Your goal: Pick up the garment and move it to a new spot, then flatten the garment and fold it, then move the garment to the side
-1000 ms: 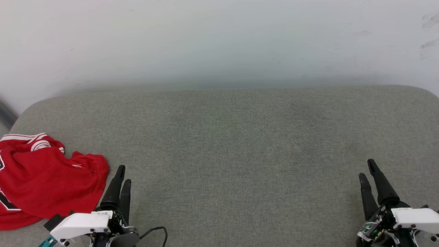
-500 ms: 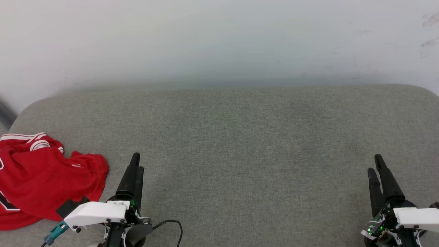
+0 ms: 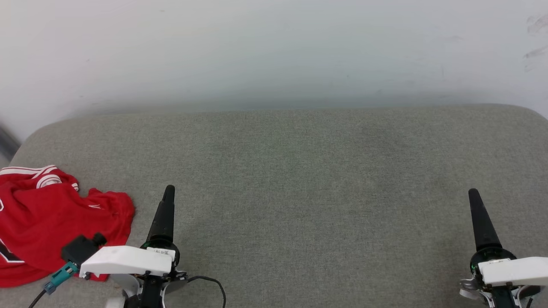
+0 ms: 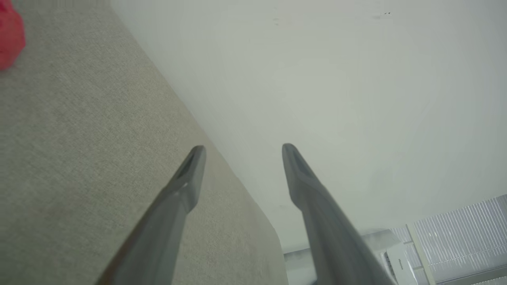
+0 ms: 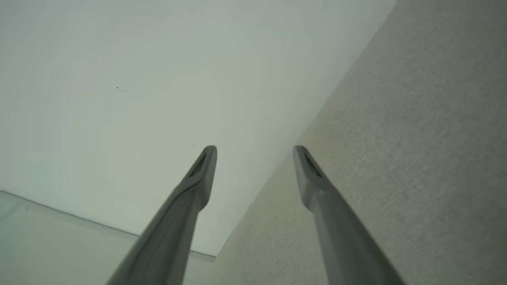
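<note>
Both pincers stand with their fingers apart and nothing between them. Left pincer sits at the lower left of the head view, turned edge-on so that one dark finger hides the other. Its own wrist view shows the left pincer better: two grey fingers well spread, with bare space in the gap. Right pincer sits at the lower right of the head view, also edge-on. The right wrist view shows the right pincer just as wide and just as empty. Neither touches any cloth.

The garment lies crumpled at the far left of the head view, partly cut off by the frame edge. It is red, with white-striped trim at its upper edge and, at the left border, what may be a bit of black lettering, too cropped to read. Its right hem lies near the left pincer's finger, but apart from it. In the left wrist view a small red corner of the garment shows at the upper left.

Everything rests on a wide grey-green fabric cushion with rounded corners, which spans the middle and lower frame. A pale wall rises behind it. Below the left arm's white housing a thin black cable loops at the bottom edge.
</note>
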You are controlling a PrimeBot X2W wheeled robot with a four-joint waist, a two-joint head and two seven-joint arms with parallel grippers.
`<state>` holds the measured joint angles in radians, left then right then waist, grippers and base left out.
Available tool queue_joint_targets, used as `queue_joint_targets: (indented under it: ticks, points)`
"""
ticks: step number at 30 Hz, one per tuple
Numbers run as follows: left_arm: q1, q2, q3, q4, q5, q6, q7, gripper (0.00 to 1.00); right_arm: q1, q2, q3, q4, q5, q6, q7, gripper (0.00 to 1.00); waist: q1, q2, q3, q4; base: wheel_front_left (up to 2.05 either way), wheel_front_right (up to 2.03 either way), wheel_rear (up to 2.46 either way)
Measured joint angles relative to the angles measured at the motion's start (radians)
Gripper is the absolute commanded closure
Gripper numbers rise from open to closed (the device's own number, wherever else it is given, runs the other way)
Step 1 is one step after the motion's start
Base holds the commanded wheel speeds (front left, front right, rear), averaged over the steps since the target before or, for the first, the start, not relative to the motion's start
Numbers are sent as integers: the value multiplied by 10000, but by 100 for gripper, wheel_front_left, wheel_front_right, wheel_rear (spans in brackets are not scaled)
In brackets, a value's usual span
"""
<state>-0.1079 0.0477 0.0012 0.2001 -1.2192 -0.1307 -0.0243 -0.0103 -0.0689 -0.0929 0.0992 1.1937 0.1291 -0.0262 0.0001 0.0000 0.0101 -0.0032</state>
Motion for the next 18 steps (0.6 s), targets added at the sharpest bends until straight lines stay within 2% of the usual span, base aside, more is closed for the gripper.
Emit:
queue_joint_targets:
  ticks: [9,18]
  points:
    - [23,-2,-282,-107,2456,213,-328,0,162,-79,130,-382,-2708,0,-186,0,0,0,-31,-1,0,0,0]
    - [35,10,-581,-56,4483,477,-606,0,361,-73,263,-721,-4619,0,-136,0,0,0,-43,10,0,0,0]
